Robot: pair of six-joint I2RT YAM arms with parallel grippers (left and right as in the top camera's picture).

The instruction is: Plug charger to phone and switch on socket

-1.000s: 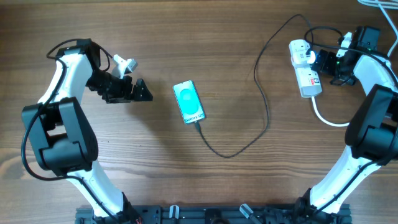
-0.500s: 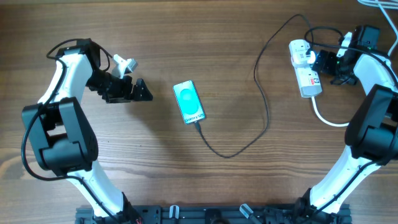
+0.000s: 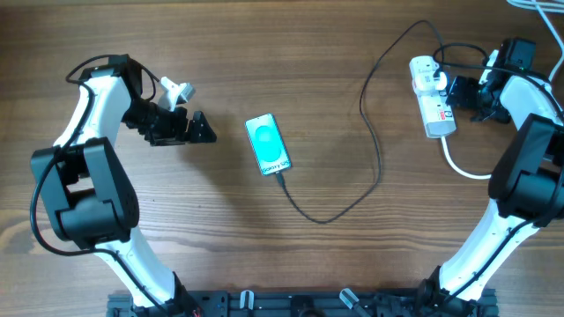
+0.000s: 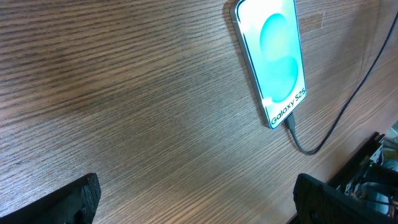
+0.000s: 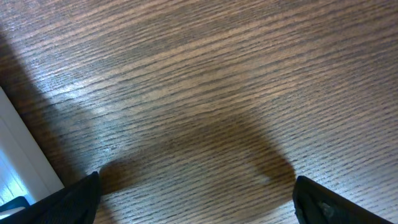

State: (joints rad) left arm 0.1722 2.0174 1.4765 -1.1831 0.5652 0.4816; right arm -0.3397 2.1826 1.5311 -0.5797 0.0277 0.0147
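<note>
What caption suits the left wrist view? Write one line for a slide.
Open left gripper above the table, facing the phone with the charger plugged into its Galaxy end.

I find the flat, teal-screened phone (image 3: 268,144) lying face up. The thin black charger cable (image 3: 377,158) is plugged into its "Galaxy" end. The cable loops right of the phone to its white adapter block (image 3: 425,70), which is seated on the long white power strip (image 3: 437,116).
</note>
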